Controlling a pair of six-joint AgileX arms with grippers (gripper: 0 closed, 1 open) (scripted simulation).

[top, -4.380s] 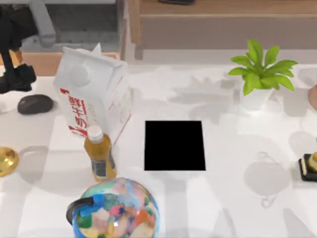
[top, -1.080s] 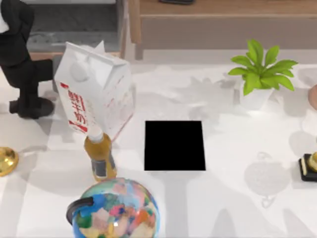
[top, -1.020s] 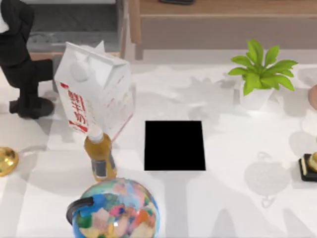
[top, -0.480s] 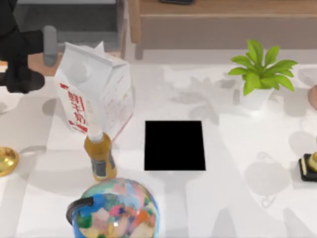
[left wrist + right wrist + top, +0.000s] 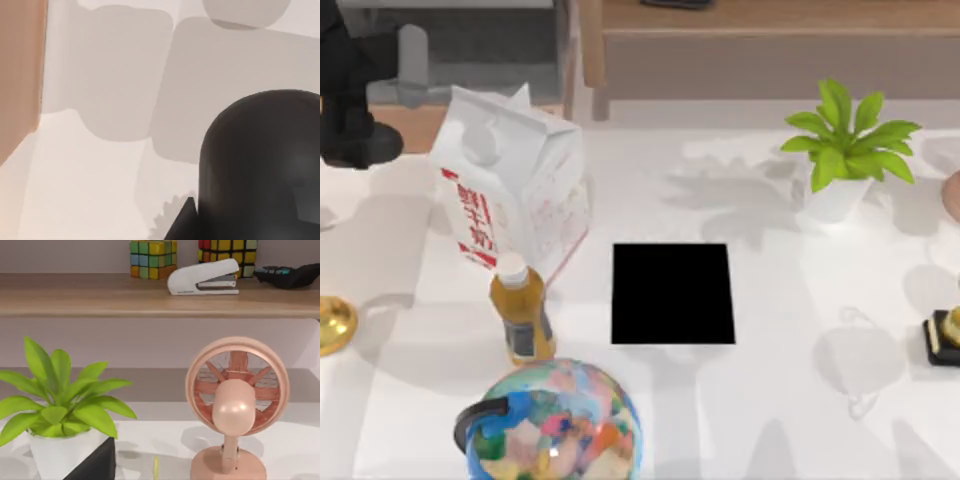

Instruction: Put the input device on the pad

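The left end effector (image 5: 358,140) is hanging over the tabletop's (image 5: 780,400) far left corner, closed around the input device (image 5: 262,165), which is lifted off the surface. The pad (image 5: 673,293) is lying flat near the middle, well apart, just beside the milk carton (image 5: 510,180) and the bottle (image 5: 522,310)

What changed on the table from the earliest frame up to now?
The left end effector came down on the mouse at the table's left, closed on it and lifted it toward the far left corner. The milk carton was nudged slightly away from the bottle and stayed there. The pad, globe and plant stayed put.
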